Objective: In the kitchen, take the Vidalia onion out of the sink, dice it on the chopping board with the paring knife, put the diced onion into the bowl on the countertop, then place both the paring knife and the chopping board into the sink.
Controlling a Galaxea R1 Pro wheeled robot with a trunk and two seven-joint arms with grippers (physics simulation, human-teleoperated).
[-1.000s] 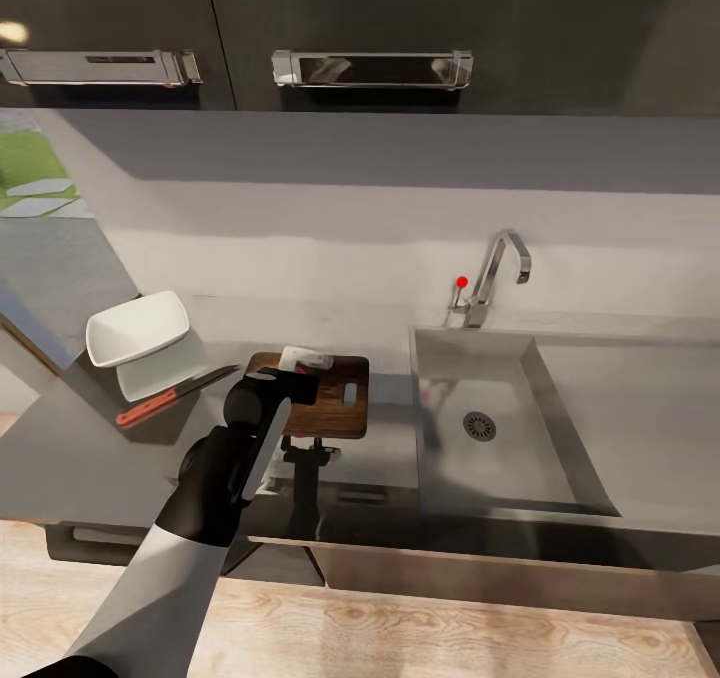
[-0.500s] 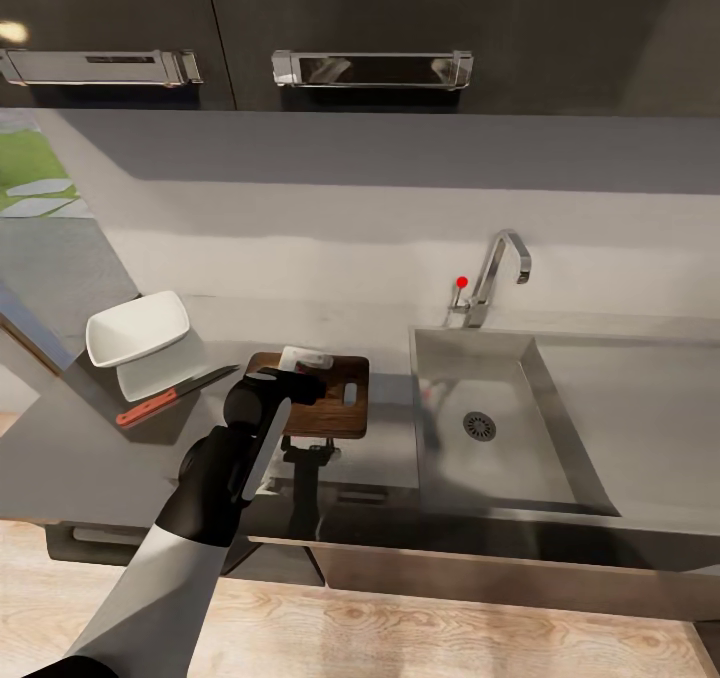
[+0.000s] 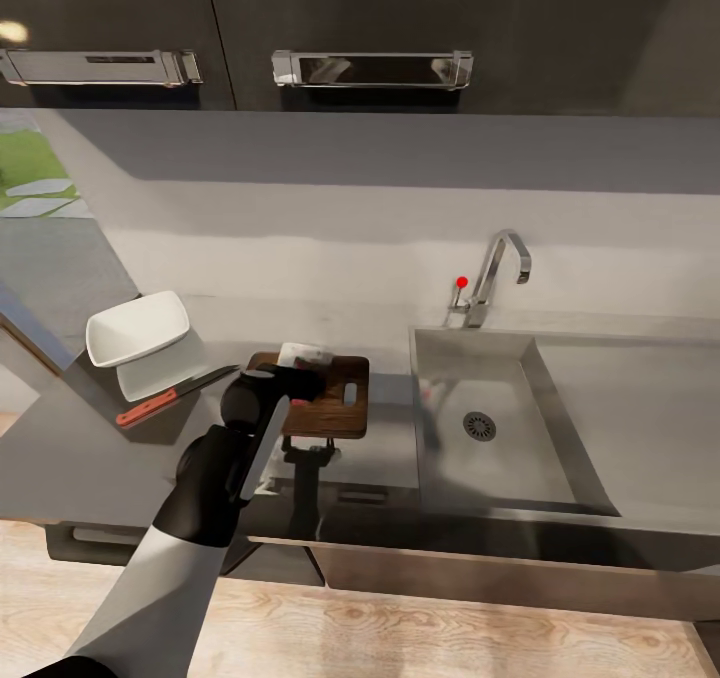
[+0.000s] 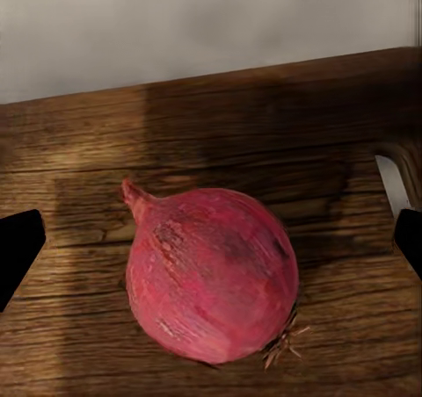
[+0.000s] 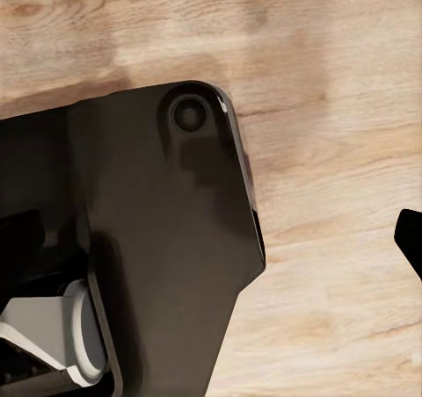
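Observation:
The onion (image 4: pixel 211 287), red-skinned and whole, lies on the dark-brown chopping board (image 3: pixel 335 413) (image 4: pixel 264 125). My left gripper (image 3: pixel 300 360) (image 4: pixel 211 248) hangs over the board's far left part, open, with a black fingertip on each side of the onion and neither touching it. The red-handled paring knife (image 3: pixel 165 398) lies on the countertop (image 3: pixel 70 448) left of the board. Behind the knife sits the white bowl (image 3: pixel 138 328). The grey sink (image 3: pixel 500 358) lies to the board's right, its basin bare. The right gripper (image 5: pixel 411 239) points at the wooden floor, open.
A chrome faucet (image 3: pixel 497 273) with a red knob stands behind the sink, and a flat drainboard (image 3: pixel 640 408) runs to the right. Dark wall cabinets (image 3: pixel 370 28) hang overhead. In the right wrist view the robot's dark base (image 5: pixel 132 256) stands on the wooden floor.
My left hand has edged slightly to the left over the board. Knife, bowl and board have not moved.

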